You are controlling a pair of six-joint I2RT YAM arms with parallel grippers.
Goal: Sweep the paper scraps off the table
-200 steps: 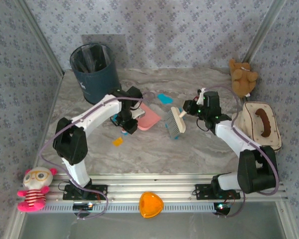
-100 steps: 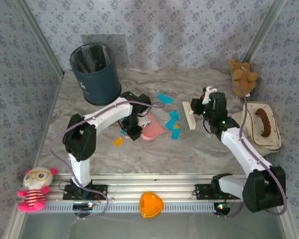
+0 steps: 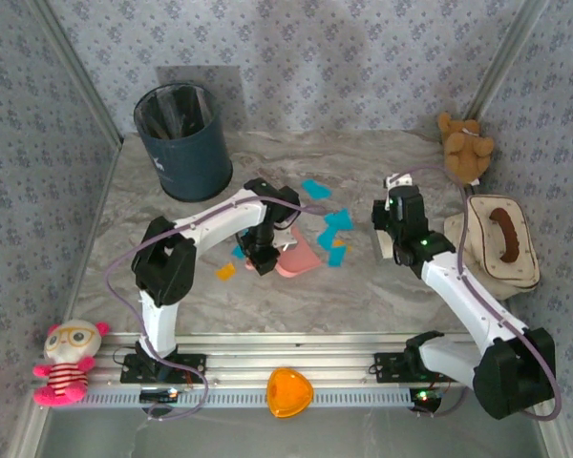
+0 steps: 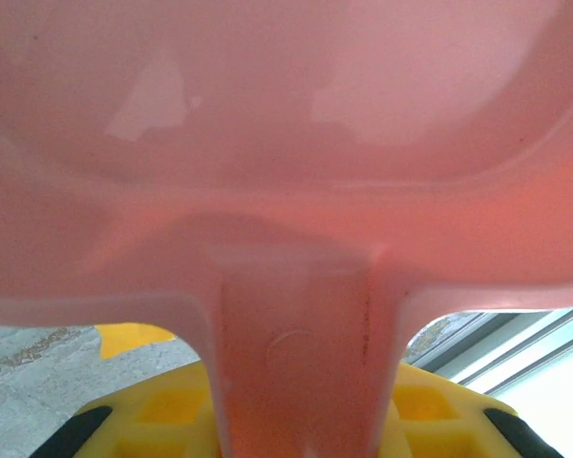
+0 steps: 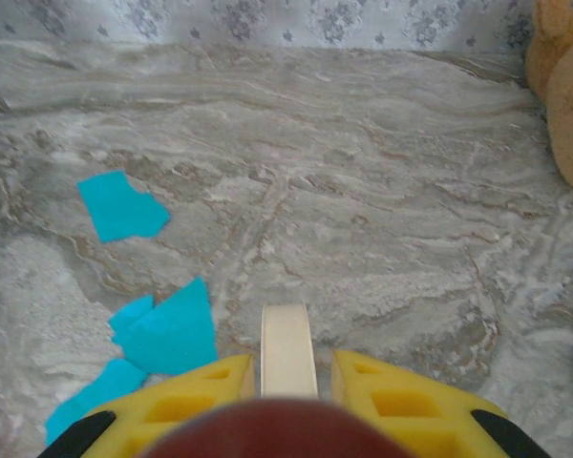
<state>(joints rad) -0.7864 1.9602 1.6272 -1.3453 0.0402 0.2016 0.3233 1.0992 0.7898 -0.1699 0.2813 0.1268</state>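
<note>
**Scraps Bunched Mid-Table Between Dustpan and Brush**

The paper scraps point(image 3: 337, 225) lay flat on the table point(image 3: 363, 286); most of the cyan ones were bunched just right of centre, with an orange bit at their near edge; one cyan piece point(image 3: 314, 188) sat apart toward the far side, and a lone orange piece point(image 3: 225, 272) lay to the left, near the left arm. The bits pointed no common way; the scatter as a whole ran slantwise, from near left to far right.

The only mark like writing was a white one on the dark blue bin point(image 3: 183, 143), too small to read.

A pink dustpan point(image 3: 301, 261) sat just left of the bunch; the left gripper point(image 4: 294, 405) was clamped narrow on its handle. The right gripper point(image 5: 288, 377) pinched the cream handle of a brush point(image 5: 287, 343), which stood right of the bunch.

A second before, the dustpan had lain farther back and to the left, and the brush had stood where the bunch now showed; the pan had since come nearer and rightward, and the brush had drawn off to the right; the lone orange piece had not moved.

A teddy bear point(image 3: 466, 148) sat at the far right corner; an orange heart dish point(image 3: 289, 391) rested on the near rail.
</note>
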